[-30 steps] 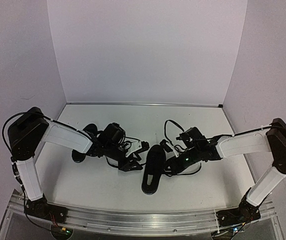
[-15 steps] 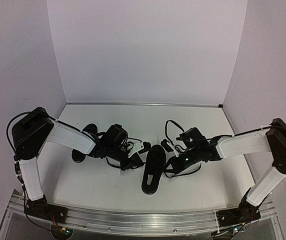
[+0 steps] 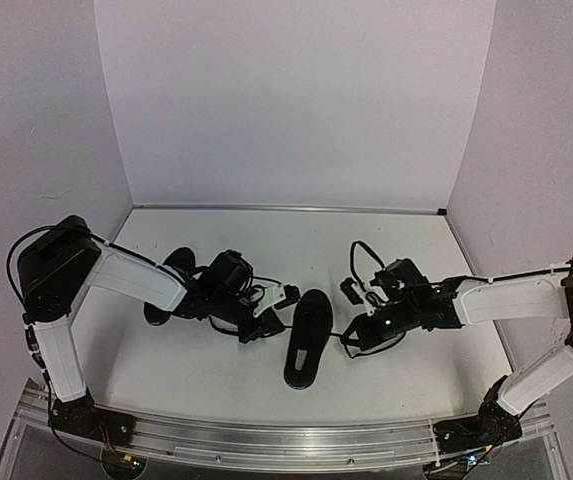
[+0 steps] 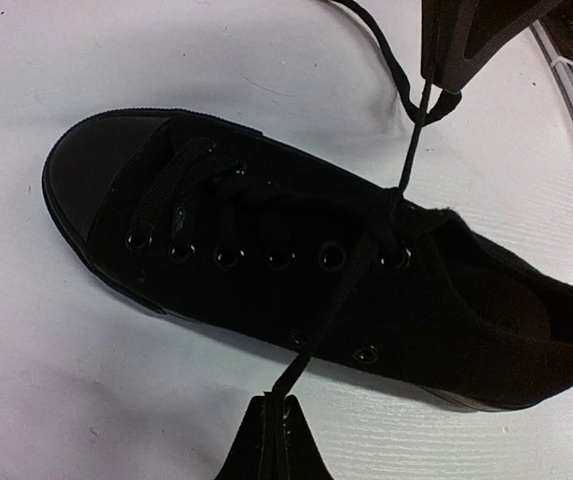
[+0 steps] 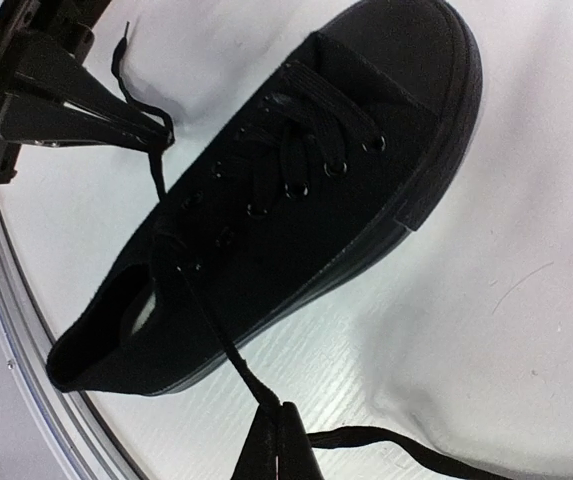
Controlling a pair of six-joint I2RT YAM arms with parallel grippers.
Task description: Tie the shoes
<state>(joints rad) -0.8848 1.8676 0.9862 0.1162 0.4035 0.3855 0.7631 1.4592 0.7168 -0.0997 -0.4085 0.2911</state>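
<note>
One black shoe (image 3: 304, 345) lies in the middle of the table between my grippers, toe away from the rail. It fills the left wrist view (image 4: 266, 260) and the right wrist view (image 5: 296, 200). My left gripper (image 3: 268, 323) is shut on one lace end (image 4: 341, 290) just left of the shoe. My right gripper (image 3: 348, 340) is shut on the other lace end (image 5: 221, 340) just right of it. Both laces run taut from a crossing at the top eyelets. The second shoe (image 3: 166, 290) lies at the left, partly hidden by my left arm.
The metal rail (image 3: 286, 435) runs along the near table edge. White walls close in the table at the back and on both sides. The loose tail of the lace (image 5: 416, 445) trails on the table beside my right gripper.
</note>
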